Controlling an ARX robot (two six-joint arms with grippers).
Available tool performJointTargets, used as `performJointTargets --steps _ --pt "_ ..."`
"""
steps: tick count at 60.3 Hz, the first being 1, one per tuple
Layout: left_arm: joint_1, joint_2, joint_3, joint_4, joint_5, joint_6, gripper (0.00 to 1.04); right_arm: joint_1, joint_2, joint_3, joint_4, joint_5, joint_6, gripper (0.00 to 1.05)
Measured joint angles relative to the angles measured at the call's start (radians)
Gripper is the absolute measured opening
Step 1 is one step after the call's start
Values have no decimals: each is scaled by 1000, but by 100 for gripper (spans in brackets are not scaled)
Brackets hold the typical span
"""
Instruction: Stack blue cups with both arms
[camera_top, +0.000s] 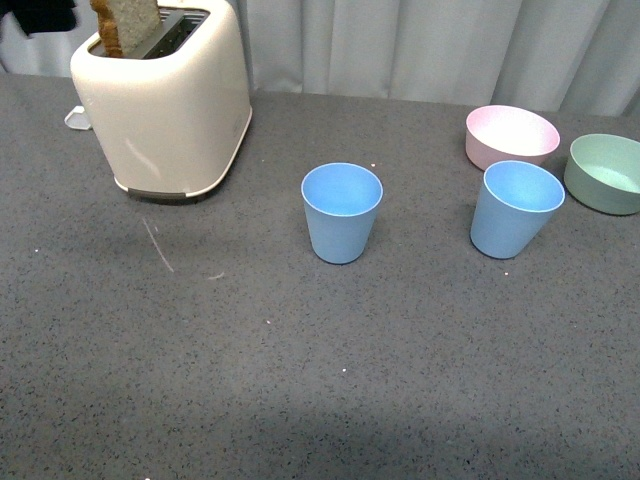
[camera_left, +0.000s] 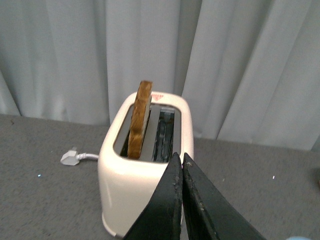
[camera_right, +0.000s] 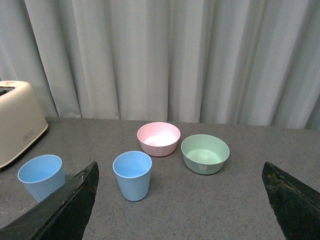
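Observation:
Two light-blue cups stand upright and apart on the grey table. One cup is near the middle, the other cup to its right, just in front of the bowls. Only a bit of one arm shows in the front view, at the top left corner. My left gripper is shut with nothing between its fingers, held above the table in front of the toaster. My right gripper is open wide, high above the table, with the right-hand cup and the bowls seen between its fingers.
A cream toaster with a slice of toast stands at the back left, its white plug beside it. A pink bowl and a green bowl sit at the back right. A curtain hangs behind.

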Motion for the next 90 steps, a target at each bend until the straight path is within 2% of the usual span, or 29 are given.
performJointTargets --steps 25,47,50,55,90 --pt "116 -298 -292 -47 119 23 4 0 0 0 0 0 0 95" --pt "185 -598 -424 -218 191 25 4 0 0 0 0 0 0 95" --pt "223 -639 -434 -248 248 26 4 0 0 0 0 0 0 95" --pt "258 -711 -451 -304 261 26 4 0 0 0 0 1 0 95" --pt "262 -1155 -478 -691 267 26 4 0 0 0 0 0 0 95"
